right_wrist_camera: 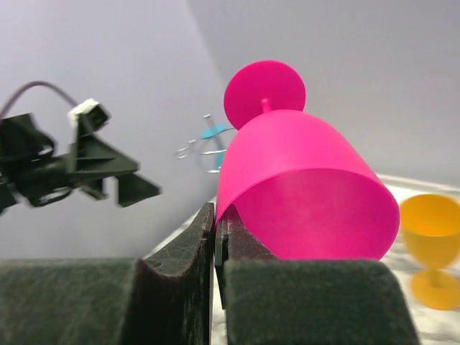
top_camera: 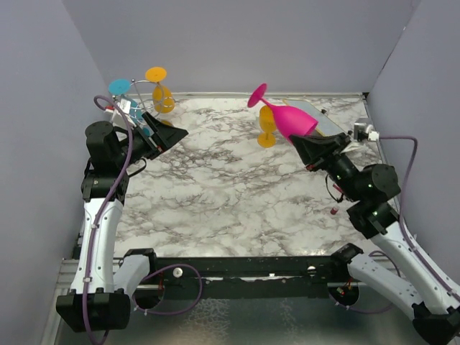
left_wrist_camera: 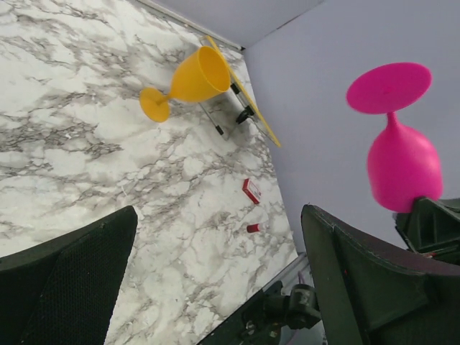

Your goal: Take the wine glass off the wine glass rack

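Right gripper (right_wrist_camera: 215, 228) holds pink wine glass (top_camera: 293, 120) tilted, foot apparently up-left.

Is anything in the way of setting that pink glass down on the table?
Only the orange glass, standing on the table right beside the pink glass that the right gripper holds by its rim. A grey-blue board with yellow edges lies farther back, behind them.

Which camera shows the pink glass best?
The left wrist view: the pink glass shows foot, stem and bowl clearly, with only its rim hidden. The top view shows it small and tilted in the right jaws. The right wrist view shows mostly the bowl, rim pinched, stem nearly hidden.
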Controlling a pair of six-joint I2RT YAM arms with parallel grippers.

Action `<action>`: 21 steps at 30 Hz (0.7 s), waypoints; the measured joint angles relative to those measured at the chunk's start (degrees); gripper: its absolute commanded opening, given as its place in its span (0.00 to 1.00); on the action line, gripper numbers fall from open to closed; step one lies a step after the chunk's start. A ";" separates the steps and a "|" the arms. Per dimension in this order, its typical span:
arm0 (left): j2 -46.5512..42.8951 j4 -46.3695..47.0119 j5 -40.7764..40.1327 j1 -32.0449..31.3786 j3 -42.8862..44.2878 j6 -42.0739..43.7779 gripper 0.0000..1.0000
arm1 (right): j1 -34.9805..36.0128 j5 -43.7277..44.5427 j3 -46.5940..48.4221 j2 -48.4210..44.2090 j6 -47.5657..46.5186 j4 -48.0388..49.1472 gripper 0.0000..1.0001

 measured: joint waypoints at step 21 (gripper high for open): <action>0.66 -4.57 -5.07 -0.02 -0.72 9.75 0.99 | 0.00 18.64 17.29 -6.43 -21.62 -43.39 0.01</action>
